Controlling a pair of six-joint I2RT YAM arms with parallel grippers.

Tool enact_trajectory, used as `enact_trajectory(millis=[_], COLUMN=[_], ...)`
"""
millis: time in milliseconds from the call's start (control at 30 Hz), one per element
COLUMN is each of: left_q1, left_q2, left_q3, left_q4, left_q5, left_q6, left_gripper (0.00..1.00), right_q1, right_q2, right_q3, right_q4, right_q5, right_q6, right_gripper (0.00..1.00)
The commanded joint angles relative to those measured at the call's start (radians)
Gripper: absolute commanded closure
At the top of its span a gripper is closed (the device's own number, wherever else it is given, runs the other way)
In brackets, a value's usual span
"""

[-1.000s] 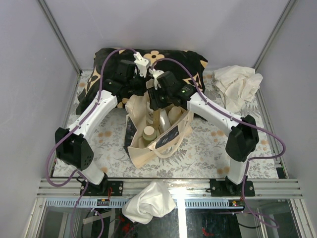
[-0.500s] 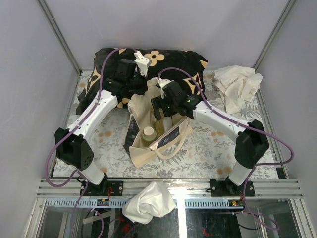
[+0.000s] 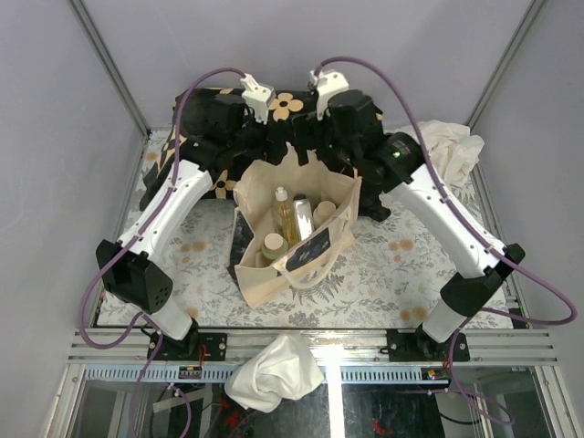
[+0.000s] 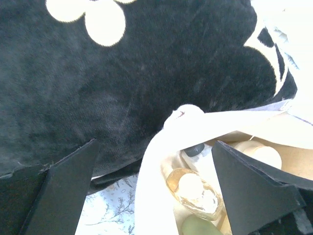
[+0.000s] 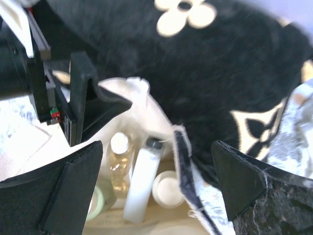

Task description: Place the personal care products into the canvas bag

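Note:
The canvas bag (image 3: 274, 274) stands open in the middle of the table, with its dark print facing front. Several personal care products stand inside it: a translucent yellow bottle (image 3: 285, 214), a white bottle with a dark cap (image 3: 304, 217) and cream-capped ones (image 3: 274, 245). My left gripper (image 3: 246, 160) hangs open at the bag's back left rim. Its wrist view shows the canvas rim (image 4: 156, 166) and the yellow bottle (image 4: 193, 191) between its fingers (image 4: 68, 191), with no contact. My right gripper (image 3: 328, 151) is open above the back right rim, over the white bottle (image 5: 142, 188) and a cream cap (image 5: 166, 188).
A black cushion with tan flowers (image 3: 292, 105) lies right behind the bag, under both wrists. One white cloth (image 3: 447, 151) is bunched at the back right. Another (image 3: 274, 370) lies on the front rail. The floral tablecloth (image 3: 392, 265) covers the table.
The left gripper went from shut to open, and the right from half open to fully open. The right arm has pulled up out of the bag to the back right, and the left has shifted slightly back. The bag's mouth now gapes wider.

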State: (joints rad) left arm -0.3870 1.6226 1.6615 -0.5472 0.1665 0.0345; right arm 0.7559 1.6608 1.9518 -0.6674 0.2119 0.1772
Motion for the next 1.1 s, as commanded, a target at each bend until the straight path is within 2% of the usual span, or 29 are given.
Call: enact_trajectory(millis=[0, 133, 267, 400, 600, 767, 900, 1067], left_q1=[-0.003, 0.001, 0.024, 0.121, 0.332, 0.432, 0.447, 0.447], left_q2=[-0.015, -0.035, -0.044, -0.046, -0.067, -0.067, -0.084, -0.102], left_q3=[0.093, 0.123, 0.160, 0.162, 0.034, -0.095, -0.189, -0.264], left_q4=[0.019, 0.018, -0.007, -0.023, 0.053, 0.139, 0.203, 0.259], left_q5=[-0.057, -0.105, -0.154, -0.112, 0.029, 0.091, 0.056, 0.034], left_q6=[-0.004, -0.025, -0.060, -0.130, -0.231, -0.283, -0.281, -0.302], left_gripper=[0.00, 0.00, 0.00, 0.00, 0.00, 0.00, 0.00, 0.00], right_q1=[-0.011, -0.091, -0.271, -0.493, -0.716, -0.908, -0.998, -1.018], right_q2=[-0.003, -0.003, -0.027, -0.041, -0.043, -0.075, -0.084, -0.092], right_q3=[0.158, 0.184, 0.119, 0.025, -0.182, -0.460, -0.637, -0.764], right_q4=[-0.113, -0.130, -0.090, -0.028, 0.086, 0.299, 0.440, 0.526], right_q5=[0.201, 0.186, 0.081, -0.075, -0.212, -0.383, -0.416, -0.404], right_q6=[-0.098, -0.129, -0.119, -0.087, -0.059, 0.024, 0.062, 0.110], right_gripper=[0.01, 0.01, 0.01, 0.01, 0.01, 0.01, 0.01, 0.01])
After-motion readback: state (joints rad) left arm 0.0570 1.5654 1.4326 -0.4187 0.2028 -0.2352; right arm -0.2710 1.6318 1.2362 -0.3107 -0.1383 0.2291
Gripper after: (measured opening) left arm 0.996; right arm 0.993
